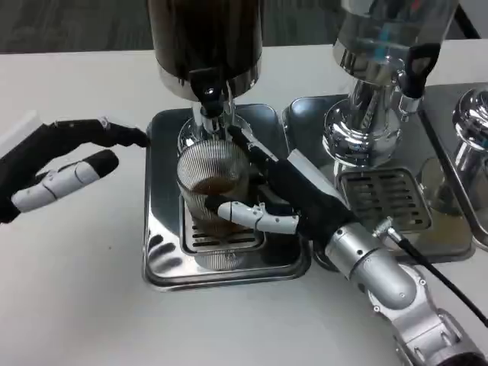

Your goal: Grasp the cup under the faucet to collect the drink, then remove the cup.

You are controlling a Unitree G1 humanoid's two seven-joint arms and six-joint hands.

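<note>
The ribbed glass cup (213,177) is standing between the right hand's (293,200) open fingers (252,215) under the faucet (211,99); the left hand's (57,164) fingers are being held apart, empty.

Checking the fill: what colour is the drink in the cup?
Brown, pooled low in the ribbed clear cup; seen in the head view.

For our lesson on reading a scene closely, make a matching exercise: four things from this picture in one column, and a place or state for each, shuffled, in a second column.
Things:
1. cup
2. right hand
3. left hand
4. drip tray

Places or states:
A. holds nothing, fingers apart, left of the tray
B. is open around the ribbed glass
C. stands under the faucet with brown drink in it
D. shiny metal, lies on the white table under the cup

Pairs: 1-C, 2-B, 3-A, 4-D
</note>
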